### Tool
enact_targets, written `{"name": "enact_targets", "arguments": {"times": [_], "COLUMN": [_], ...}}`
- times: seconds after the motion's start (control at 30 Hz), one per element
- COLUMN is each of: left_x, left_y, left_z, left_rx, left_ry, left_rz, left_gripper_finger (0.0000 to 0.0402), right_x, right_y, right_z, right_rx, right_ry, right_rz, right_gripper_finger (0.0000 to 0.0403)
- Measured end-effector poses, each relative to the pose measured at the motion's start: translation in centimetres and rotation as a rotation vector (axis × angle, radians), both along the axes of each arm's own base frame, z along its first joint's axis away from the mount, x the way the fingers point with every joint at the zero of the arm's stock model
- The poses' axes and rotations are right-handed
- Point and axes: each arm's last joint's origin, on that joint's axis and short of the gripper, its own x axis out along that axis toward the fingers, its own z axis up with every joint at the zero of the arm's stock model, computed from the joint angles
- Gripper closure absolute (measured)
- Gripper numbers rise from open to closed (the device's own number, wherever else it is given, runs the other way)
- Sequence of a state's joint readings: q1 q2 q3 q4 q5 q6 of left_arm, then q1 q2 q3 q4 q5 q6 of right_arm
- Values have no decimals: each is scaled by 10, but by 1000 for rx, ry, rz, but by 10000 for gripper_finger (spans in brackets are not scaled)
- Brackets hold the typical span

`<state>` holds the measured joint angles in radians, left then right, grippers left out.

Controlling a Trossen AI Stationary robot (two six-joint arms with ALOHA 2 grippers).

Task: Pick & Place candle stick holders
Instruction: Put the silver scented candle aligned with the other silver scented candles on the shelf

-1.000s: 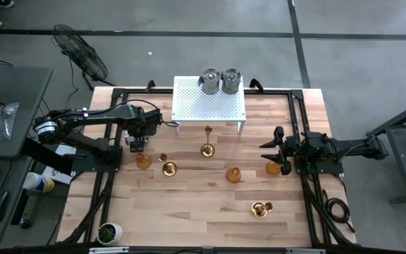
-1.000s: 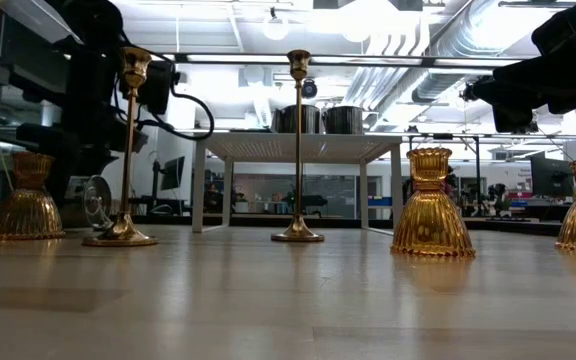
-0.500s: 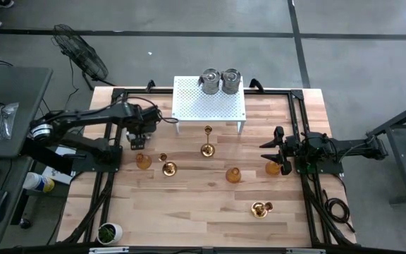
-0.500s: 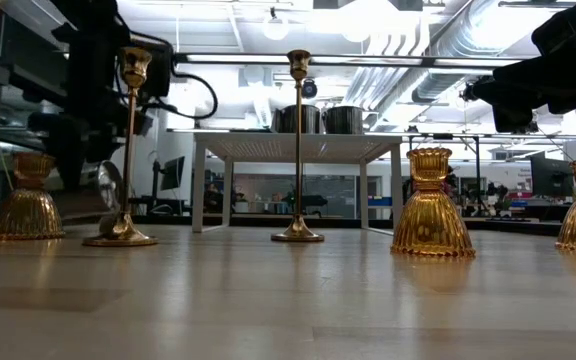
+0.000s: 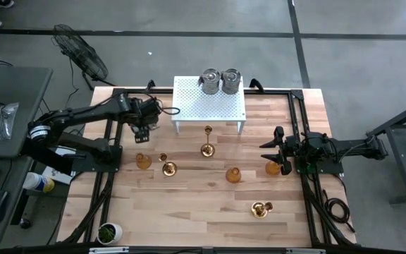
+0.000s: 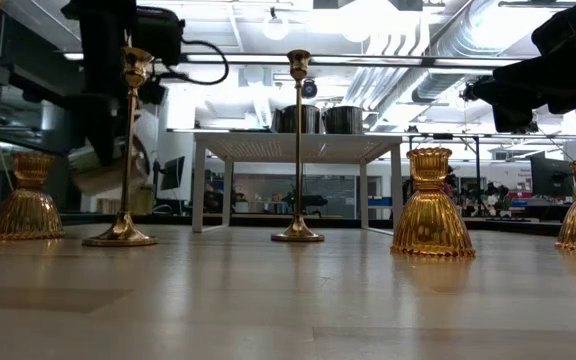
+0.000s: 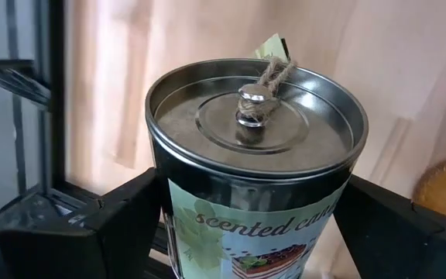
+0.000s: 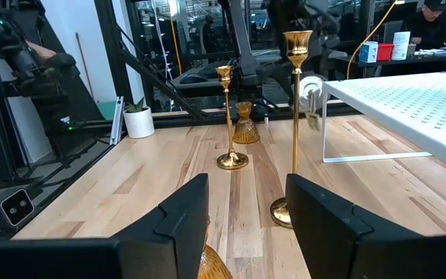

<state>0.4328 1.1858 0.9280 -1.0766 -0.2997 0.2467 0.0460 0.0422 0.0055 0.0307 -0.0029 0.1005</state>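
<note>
Grey concrete floor surrounds a pale wooden surface (image 5: 210,204) framed by black rails. At its far edge stands a white perforated metal stand (image 5: 210,106), and two silver-grey metal tins (image 5: 220,80) already sit on its far side, so that part of the job looks done.

A third silver-grey metal tin with a printed label and a knotted string on its lid (image 7: 255,167) is clamped between the fingers of the left hand (image 5: 142,124), which hangs just left of the stand, off the surface; it seems on its way to join the others.

Left on the wood are a tall slim gold stemmed holder (image 5: 207,141) near the stand, a second gold stemmed holder (image 5: 168,168), a third standing near the front right (image 5: 261,208), and three squat amber glass cups at left (image 5: 143,161), centre (image 5: 233,175) and right (image 5: 273,168). By this count, most holders remain.

The right hand (image 5: 285,150) waits at the right edge, fingers spread apart and holding nothing, just above the right amber cup.
</note>
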Motion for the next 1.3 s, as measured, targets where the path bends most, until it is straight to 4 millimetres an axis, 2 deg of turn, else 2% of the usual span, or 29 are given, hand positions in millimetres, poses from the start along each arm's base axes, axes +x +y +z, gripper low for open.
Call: {"name": "enact_targets", "arguments": {"times": [0.2,0.47,0.6,0.83,1.03,1.3], "left_x": [1,-12,-15,-9,7,42], "left_y": [2,14,23,35,44,66], "left_z": [22,62,85,119,130,120], "left_rx": [71,165,223,320,380,370], "left_ry": [-33,-152,-266,-501,-721,-870], "left_rz": [26,142,197,207,214,241], "left_gripper_finger": [73,73,73,73,73,73], "right_x": [0,0,0,0,0,0], "right_y": [0,0,0,0,0,0], "right_z": [0,0,0,0,0,0], "right_rx": [0,0,0,0,0,0], "right_ry": [0,1,0,0,0,0], "right_rz": [0,0,0,0,0,0], "right_gripper_finger": [238,238,238,238,238,238]}}
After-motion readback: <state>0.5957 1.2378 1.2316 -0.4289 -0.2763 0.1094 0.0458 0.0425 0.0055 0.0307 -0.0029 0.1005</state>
